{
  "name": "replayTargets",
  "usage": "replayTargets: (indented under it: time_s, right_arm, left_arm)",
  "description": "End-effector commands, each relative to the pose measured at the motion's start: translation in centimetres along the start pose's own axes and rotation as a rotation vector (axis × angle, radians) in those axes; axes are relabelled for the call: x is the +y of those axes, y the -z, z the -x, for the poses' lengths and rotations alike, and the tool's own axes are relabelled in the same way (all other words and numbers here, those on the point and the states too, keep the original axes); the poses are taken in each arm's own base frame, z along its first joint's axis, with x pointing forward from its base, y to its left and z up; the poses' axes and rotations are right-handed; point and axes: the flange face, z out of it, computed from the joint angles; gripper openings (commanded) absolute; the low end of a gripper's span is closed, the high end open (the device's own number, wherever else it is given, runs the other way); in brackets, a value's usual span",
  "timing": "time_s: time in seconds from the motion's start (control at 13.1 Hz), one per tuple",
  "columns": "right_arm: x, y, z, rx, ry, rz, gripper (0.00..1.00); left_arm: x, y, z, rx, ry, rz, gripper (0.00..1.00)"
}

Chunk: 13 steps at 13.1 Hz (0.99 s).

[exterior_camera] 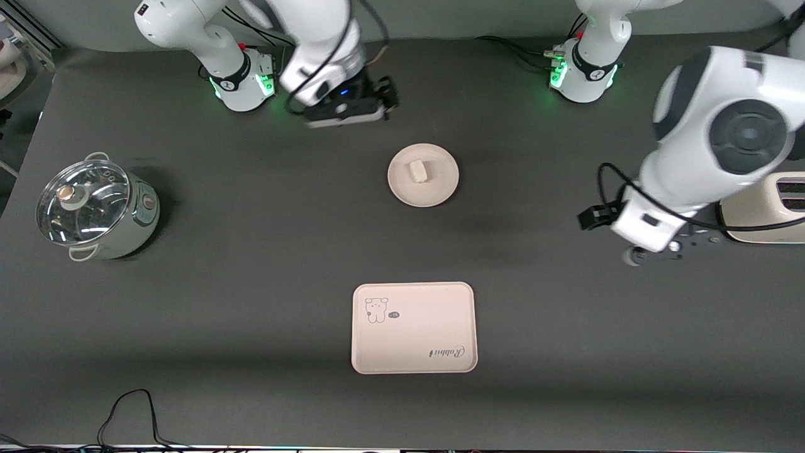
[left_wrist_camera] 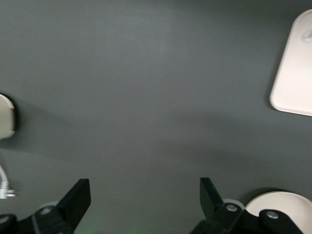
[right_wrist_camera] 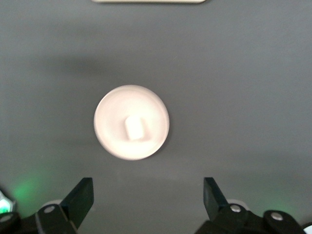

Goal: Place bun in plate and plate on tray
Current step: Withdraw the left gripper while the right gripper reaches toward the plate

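Note:
The small off-white bun (exterior_camera: 418,171) lies on the round cream plate (exterior_camera: 440,189) at the middle of the table. The cream rectangular tray (exterior_camera: 434,314) with its animal drawing and "Rabbit" script lies nearer to the front camera than the plate, and nothing is on it. My right gripper (exterior_camera: 346,116) hangs open and empty over bare table, between its base and the plate. Its wrist view shows the plate (right_wrist_camera: 112,131), the bun (right_wrist_camera: 133,127) and the open gripper (right_wrist_camera: 148,187). My left gripper (exterior_camera: 654,248) is open and empty (left_wrist_camera: 145,187) over bare table toward the left arm's end. Its wrist view shows the tray's corner (left_wrist_camera: 297,68) and the plate's edge (left_wrist_camera: 292,204).
A pale green cooking pot (exterior_camera: 135,214) with a glass lid stands toward the right arm's end. A cream toaster (exterior_camera: 764,207) stands at the left arm's end, close beside the left gripper. A black cable (exterior_camera: 126,409) lies at the table's near edge.

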Motion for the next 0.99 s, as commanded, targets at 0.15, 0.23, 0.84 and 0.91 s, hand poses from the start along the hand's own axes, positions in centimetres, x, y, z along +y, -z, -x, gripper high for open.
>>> replayTargets:
  time_s: [0.15,0.23,0.84,0.91]
  right_arm:
    - [0.7,-0.3,2.3,-0.029,0.041,-0.033,1.00]
    - [1.4,-1.0,2.6,-0.025,0.052,-0.040,1.00]
    - [4.8,-16.6,2.3,0.084,0.000,-0.079,1.00]
    - [4.3,-18.9,2.3,0.096,0.006,-0.077,1.00]
  left_arm:
    - [-8.0,2.4,0.2,-0.025,-0.076,-0.012,1.00]
    - [-9.7,2.1,0.1,-0.035,-0.083,0.005,1.00]
    - [-14.4,-1.7,2.9,0.000,-0.058,0.040,1.00]
    - [-14.2,-2.0,2.5,-0.004,-0.073,0.038,1.00]
